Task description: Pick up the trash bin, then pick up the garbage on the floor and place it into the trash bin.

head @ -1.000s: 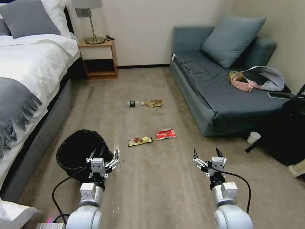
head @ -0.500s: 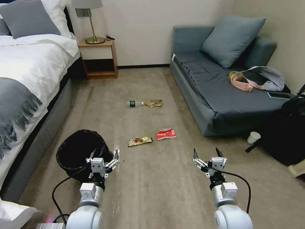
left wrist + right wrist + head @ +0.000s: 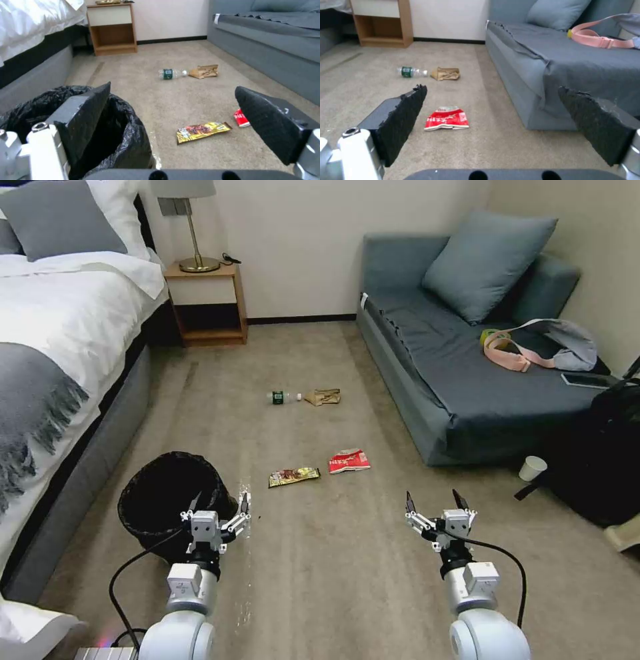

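Note:
The trash bin (image 3: 160,493), round, black mesh with a black liner (image 3: 126,140), stands on the carpet beside the bed. My left gripper (image 3: 220,503) hovers open at its near right rim. The garbage lies ahead on the floor: a gold-brown wrapper (image 3: 293,476) (image 3: 201,130), a red-and-white wrapper (image 3: 349,461) (image 3: 447,121), a clear bottle with green label (image 3: 283,397) (image 3: 410,72) and a crumpled tan paper bag (image 3: 324,397) (image 3: 445,73). My right gripper (image 3: 433,502) is open, low over bare carpet, short of the red wrapper.
A bed (image 3: 60,353) runs along the left, a blue sofa (image 3: 460,373) along the right, a wooden nightstand (image 3: 207,303) at the back wall. A white paper cup (image 3: 533,468) and a black backpack (image 3: 600,453) sit by the sofa's near end.

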Motion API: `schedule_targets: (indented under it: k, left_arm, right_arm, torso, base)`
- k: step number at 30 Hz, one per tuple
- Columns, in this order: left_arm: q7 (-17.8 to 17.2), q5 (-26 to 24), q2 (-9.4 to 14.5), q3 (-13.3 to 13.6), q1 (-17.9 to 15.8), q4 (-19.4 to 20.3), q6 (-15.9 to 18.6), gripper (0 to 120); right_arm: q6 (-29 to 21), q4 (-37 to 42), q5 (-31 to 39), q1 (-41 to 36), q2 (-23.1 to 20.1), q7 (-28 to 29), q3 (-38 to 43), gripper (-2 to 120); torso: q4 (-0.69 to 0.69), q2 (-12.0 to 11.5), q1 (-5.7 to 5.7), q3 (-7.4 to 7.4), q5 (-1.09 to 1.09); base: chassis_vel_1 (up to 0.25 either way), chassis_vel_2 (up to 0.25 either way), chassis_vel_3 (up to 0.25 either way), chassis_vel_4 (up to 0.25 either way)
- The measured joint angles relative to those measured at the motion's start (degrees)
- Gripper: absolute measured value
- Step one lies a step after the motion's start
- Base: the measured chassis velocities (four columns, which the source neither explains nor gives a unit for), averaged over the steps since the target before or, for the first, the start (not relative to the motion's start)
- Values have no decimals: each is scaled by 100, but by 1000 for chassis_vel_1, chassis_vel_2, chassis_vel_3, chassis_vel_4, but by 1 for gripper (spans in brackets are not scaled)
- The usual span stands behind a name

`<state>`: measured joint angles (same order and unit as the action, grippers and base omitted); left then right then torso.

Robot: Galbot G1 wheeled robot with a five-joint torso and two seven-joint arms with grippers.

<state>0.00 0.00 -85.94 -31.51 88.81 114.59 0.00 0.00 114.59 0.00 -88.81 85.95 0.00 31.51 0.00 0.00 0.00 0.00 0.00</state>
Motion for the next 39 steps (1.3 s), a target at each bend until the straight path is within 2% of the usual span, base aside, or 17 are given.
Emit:
schedule_targets:
  k: [21, 24, 25, 27, 28, 30, 32, 36, 38, 39]
  left_arm:
    - [-15, -8, 0, 7, 13, 0, 0, 100]
    - [-338, -127, 32, 225, 273, 112, 39, 100]
    - [-338, -127, 32, 225, 273, 112, 39, 100]
    - [-838, -314, 84, 584, 688, 285, 134, 100]
    - [-838, -314, 84, 584, 688, 285, 134, 100]
    - [-1263, -474, 130, 884, 1038, 431, 216, 100]
    - [-1355, -504, 142, 934, 1096, 474, 226, 100]
    - [-1365, -526, 153, 942, 1098, 489, 247, 100]
    - [-1369, -578, 199, 898, 1069, 535, 307, 100]
    - [-1356, -719, 324, 743, 963, 667, 492, 100]
  right_arm:
    - [0, 1, 0, -3, 0, 0, 2, 100]
    - [-7, 206, -2, -279, 24, 34, 171, 100]
    - [-7, 206, -2, -279, 24, 34, 171, 100]
    - [-41, 521, -12, -723, 65, 110, 441, 100]
    - [-41, 521, -12, -723, 65, 110, 441, 100]
    - [-85, 882, -28, -1208, 114, 190, 739, 100]
    - [-124, 1225, -46, -1672, 162, 274, 1024, 100]
    - [-145, 1374, -55, -1872, 183, 309, 1143, 100]
    - [-147, 1378, -55, -1882, 185, 311, 1149, 100]
    - [-148, 1382, -56, -1885, 185, 311, 1150, 100]
  torso:
    - [0, 0, 0, 0, 0]
    - [1, 0, 0, 0, 2]
    - [1, 0, 0, 0, 2]
    - [0, 0, 0, 0, 0]
    - [0, 0, 0, 0, 0]
    - [1, 0, 0, -1, 1]
    - [-1, 1, 0, -1, 0]
    - [0, 1, 0, -1, 1]
    - [1, 1, 0, -1, -1]
    - [4, 1, 0, 0, -6]
  base:
    - [0, 0, 0, 0]
    - [0, 0, 0, 0]
    - [0, 0, 0, 0]
    - [0, 0, 0, 0]
    - [0, 0, 0, 0]
    - [0, 0, 0, 0]
    - [0, 0, 0, 0]
    - [0, 0, 0, 0]
    - [0, 0, 0, 0]
    - [0, 0, 0, 0]
